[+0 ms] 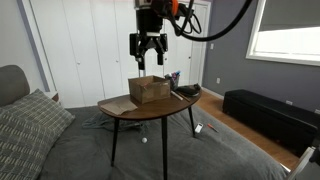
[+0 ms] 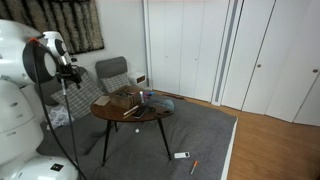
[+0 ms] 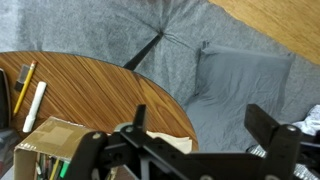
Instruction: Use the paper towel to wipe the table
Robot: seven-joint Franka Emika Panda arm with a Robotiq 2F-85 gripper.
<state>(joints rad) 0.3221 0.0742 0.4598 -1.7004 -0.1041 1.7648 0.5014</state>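
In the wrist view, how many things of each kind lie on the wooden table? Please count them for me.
cardboard box: 1
yellow pen: 1
white pen: 1
small dark item, kind unclear: 1
flat piece of brown paper: 1
Total: at least 5 things on the table

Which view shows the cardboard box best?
An exterior view: the cardboard box appears whole and close. In an exterior view the box is small and distant; the wrist view shows only a corner.
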